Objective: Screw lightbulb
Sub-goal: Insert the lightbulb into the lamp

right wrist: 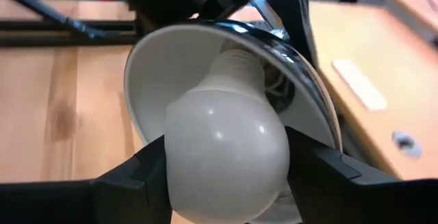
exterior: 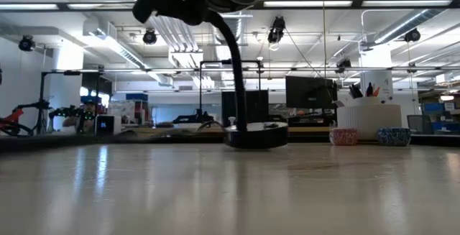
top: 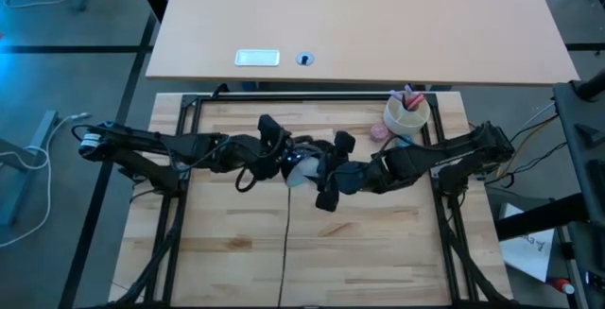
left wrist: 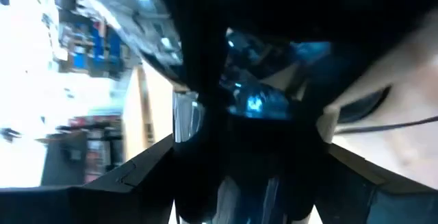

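Observation:
The white lightbulb (right wrist: 226, 148) sits with its neck (right wrist: 236, 63) in the socket of the black desk lamp's shade (right wrist: 171, 66). The lamp's base (exterior: 256, 134) stands on the wooden table, and its curved neck (exterior: 233, 48) carries the shade high above it. In the high view the shade (top: 301, 165) lies between both arms at the table's middle. My right gripper (right wrist: 226, 183) is shut on the bulb. My left gripper (top: 274, 153) is at the shade's left side, shut on the lamp's head (left wrist: 226, 114). My left gripper holds the lamp's black head (left wrist: 205, 80) between its two fingers, coming level from the table's left. The head fills the wrist view, and the exact place of contact is too dark to tell. My right gripper pinches the bulb's round globe (right wrist: 274, 162) between its two fingers (right wrist: 137, 176), at its widest part. The fingers come from the table's right, pointing into the shade's open mouth. The bulb is clear of the table, its neck inside the shade.
A white cup of pens (top: 406, 112) and a pink ball (top: 379, 131) stand at the far right; a blue ball (exterior: 393, 136) shows beside them in the low view. The lamp's cord (top: 286, 243) runs toward the near edge. Black frame rails (top: 180, 186) border the table.

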`<action>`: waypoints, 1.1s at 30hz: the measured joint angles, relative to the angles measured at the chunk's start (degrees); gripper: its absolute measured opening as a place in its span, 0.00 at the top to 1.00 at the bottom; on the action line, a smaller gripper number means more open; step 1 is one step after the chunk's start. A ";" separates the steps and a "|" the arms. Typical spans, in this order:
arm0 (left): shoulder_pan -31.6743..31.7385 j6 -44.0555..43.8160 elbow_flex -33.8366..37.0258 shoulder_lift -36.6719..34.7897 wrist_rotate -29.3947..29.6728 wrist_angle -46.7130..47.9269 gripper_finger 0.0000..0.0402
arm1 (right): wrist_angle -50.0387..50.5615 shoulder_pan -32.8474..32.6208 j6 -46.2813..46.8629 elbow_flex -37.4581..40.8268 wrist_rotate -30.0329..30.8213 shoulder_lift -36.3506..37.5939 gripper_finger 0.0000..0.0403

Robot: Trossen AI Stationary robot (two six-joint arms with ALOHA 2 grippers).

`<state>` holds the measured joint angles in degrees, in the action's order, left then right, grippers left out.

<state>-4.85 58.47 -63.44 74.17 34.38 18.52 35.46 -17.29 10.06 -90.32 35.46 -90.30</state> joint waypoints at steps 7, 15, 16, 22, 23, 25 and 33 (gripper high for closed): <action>0.46 6.51 -0.06 1.00 1.98 -5.47 0.36 | 1.75 0.42 13.41 0.28 4.37 -0.64 0.47; 0.40 5.28 -1.17 1.03 1.73 -6.11 0.36 | 1.42 0.67 20.65 0.70 8.82 -0.81 0.46; 0.40 5.54 -1.04 1.03 1.63 -6.35 0.36 | 1.41 0.77 21.15 0.76 8.25 -0.89 0.46; 0.42 4.12 -0.57 1.03 -0.86 -6.20 0.36 | 1.27 1.44 23.41 0.79 4.46 -3.24 0.47; 0.44 3.56 -0.51 1.03 -1.29 -6.06 0.36 | 1.35 1.53 23.52 0.79 4.11 -3.50 0.47; 0.44 3.13 -0.22 1.22 -1.70 -5.86 0.36 | 1.36 1.67 23.55 0.79 3.66 -4.02 0.46; 0.44 3.62 2.26 1.48 -1.59 -7.44 0.36 | 0.01 2.08 21.41 0.64 3.86 -4.38 0.47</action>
<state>-4.40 62.09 -61.18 75.65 32.79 11.08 35.46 -15.20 31.47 -89.68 39.32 -94.67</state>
